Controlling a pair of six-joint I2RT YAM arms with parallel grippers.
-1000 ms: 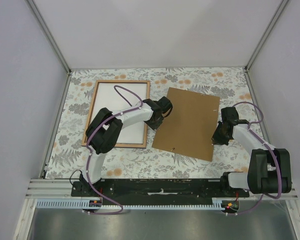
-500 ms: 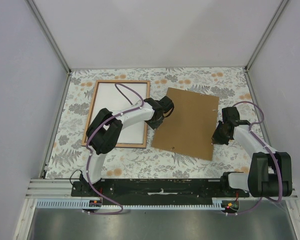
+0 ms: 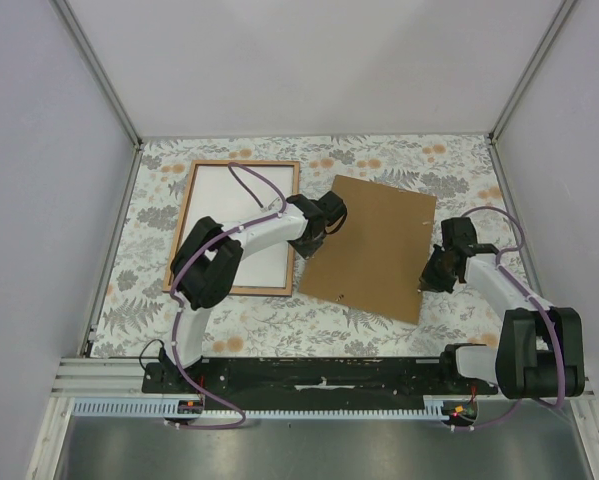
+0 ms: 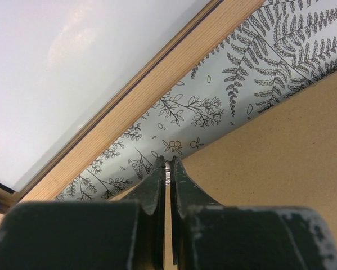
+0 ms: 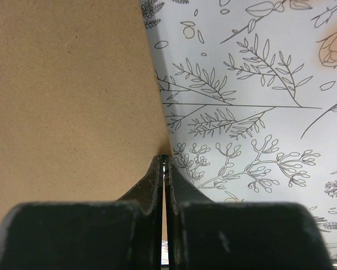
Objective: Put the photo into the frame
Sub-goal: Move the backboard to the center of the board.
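Floral surface [image 3: 279, 325], white-backed photo [image 3: 219, 205] in frame [image 3: 241, 163] at left, left gripper [image 4: 168, 163] and right gripper [image 5: 164, 158] jaws clamping backing board [image 3: 374, 245] edges

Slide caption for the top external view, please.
Left gripper and right gripper pinch opposite edges of the backing board beside the frame, photo white side up inside.

Left arm [image 3: 259, 232] extended far and rightward from base, elbow folded at left, wrist angled down. Left claw [image 3: 312, 247] [image 4: 168, 164] pinched closed on left edge of board [image 3: 374, 245]. Right arm [image 3: 499, 282] bent leftward, wrist dipped. Right claw [image 3: 426, 283] [image 5: 164, 160] pinched closed on board's right edge.
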